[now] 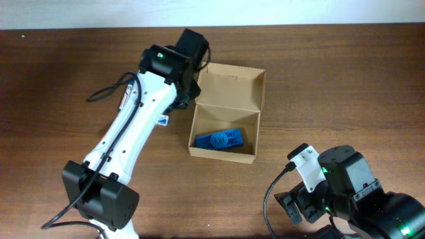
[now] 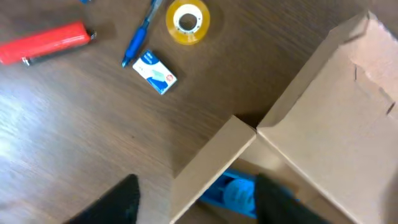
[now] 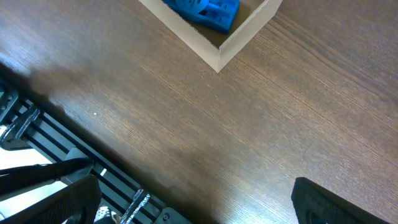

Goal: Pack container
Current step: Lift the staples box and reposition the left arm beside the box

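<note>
The tan cardboard container (image 1: 226,157) stands open at mid-table, its hinged flap lid (image 1: 229,86) raised at the far side. A blue plastic stationery item (image 1: 219,140) lies inside. My left gripper (image 1: 189,93) is open at the container's far left corner. In the left wrist view the left gripper (image 2: 199,202) is high above the container's side wall (image 2: 211,162), with neither finger inside. My right gripper (image 1: 292,206) is open and empty over bare table at the front right. In the right wrist view the right gripper (image 3: 202,208) is well short of the container's corner (image 3: 217,53).
A red object (image 2: 43,42), a blue pen (image 2: 138,38), a yellow tape roll (image 2: 188,20) and a small blue-and-white box (image 2: 154,73) lie on the table left of the container, mostly under the left arm in the overhead view. The table's front edge and black rails (image 3: 62,155) show below.
</note>
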Motion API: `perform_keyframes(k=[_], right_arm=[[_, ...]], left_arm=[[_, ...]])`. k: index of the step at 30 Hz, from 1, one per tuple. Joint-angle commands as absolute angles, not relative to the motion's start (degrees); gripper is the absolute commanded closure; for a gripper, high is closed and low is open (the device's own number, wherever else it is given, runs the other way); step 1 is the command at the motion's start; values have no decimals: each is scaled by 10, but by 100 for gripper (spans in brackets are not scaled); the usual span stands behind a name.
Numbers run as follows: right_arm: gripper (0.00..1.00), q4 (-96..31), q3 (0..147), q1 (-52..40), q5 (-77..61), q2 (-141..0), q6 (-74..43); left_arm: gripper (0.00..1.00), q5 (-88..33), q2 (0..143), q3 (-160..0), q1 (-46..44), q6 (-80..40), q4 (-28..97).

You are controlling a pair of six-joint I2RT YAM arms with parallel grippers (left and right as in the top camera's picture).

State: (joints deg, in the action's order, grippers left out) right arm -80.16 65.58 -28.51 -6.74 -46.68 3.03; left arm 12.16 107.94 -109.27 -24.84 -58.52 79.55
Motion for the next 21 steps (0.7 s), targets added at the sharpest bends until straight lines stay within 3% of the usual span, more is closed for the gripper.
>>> perform_keyframes(k=[1,2,6,13,21], right_arm=[[1,-800,663,-282,-70,-465,29],[1,-800,663,-282,-70,-465,29],[1,-800,663,-282,-70,-465,29],[1,-800,663,-282,-70,-465,29],[1,-800,663,-282,-70,-465,29]], left_arm=[[23,53,1080,-1082,-203,-689,797],[16,37,1080,-1071,-187,-724,795],[7,-10,1080,-979,-149,-777,721],[8,20,1081,-833,-123,-912,596],[11,39,1157,-826,-115,-916,531]])
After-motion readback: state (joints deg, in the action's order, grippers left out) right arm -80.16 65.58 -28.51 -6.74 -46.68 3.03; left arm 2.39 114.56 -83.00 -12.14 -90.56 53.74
